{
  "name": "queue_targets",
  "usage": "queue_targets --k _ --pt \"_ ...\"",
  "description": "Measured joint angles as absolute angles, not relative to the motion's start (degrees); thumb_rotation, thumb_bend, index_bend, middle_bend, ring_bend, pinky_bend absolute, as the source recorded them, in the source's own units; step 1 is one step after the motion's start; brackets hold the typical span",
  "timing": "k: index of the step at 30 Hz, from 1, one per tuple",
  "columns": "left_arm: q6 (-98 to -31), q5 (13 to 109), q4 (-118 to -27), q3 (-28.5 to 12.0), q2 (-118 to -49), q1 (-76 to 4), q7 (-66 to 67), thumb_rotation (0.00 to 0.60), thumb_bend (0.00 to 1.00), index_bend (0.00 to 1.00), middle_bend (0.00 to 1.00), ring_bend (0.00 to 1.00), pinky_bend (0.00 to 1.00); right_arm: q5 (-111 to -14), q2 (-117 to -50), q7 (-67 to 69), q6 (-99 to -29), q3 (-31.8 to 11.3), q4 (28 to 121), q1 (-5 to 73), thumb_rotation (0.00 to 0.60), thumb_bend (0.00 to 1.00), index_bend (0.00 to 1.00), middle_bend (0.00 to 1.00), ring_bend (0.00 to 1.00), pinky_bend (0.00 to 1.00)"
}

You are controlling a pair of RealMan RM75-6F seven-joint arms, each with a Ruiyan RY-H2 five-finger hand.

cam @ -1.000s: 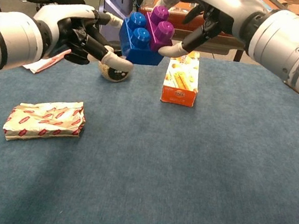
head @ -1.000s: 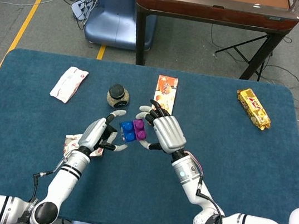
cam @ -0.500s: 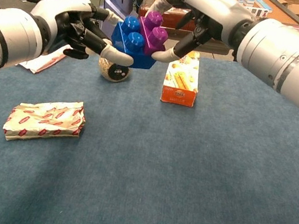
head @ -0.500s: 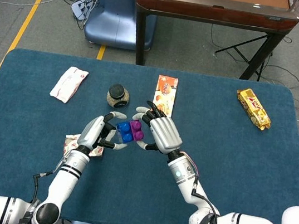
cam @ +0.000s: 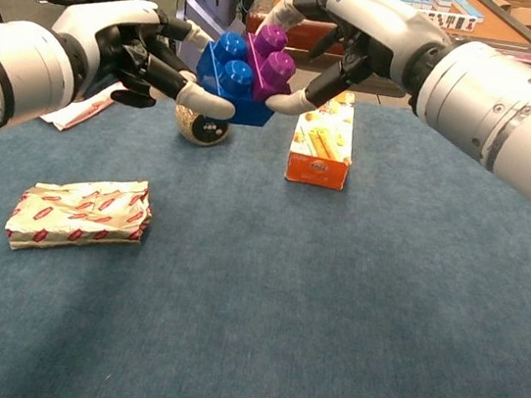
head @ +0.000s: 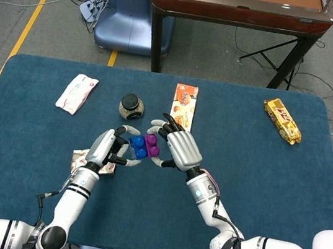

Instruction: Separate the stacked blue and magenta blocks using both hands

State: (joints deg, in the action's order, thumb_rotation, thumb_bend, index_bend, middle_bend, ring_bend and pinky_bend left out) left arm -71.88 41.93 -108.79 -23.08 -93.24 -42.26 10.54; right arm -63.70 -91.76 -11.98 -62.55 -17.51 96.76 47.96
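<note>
Above the middle of the blue desk (head: 259,176), the right hand (cam: 368,30) and left hand (cam: 133,47) are gripping the joined blocks in the air, fingers clamped on them: the left on the blue block (cam: 225,77), the right on the magenta block (cam: 274,57), both still pressed together side by side.

Jar (cam: 201,127) partly hidden behind left hand (cam: 142,53).
</note>
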Motion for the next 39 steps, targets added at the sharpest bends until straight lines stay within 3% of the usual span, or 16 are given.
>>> queue_targets --k 17,39 --pt "-72.73 44.77 -107.18 -21.78 -94.28 -42.02 12.29 0.600 0.00 0.69 0.92 1.00 1.00 -63.99 -91.96 -7.90 -62.30 -18.30 96.80 46.84 0.600 0.29 0.62 0.21 0.06 0.23" --pt "-71.55 44.99 -105.46 -19.97 -94.57 -40.98 13.83 0.600 0.00 0.69 0.93 1.00 1.00 -67.45 -89.01 -5.87 -63.70 -17.18 99.99 44.22 0.600 0.29 0.62 0.21 0.06 0.23"
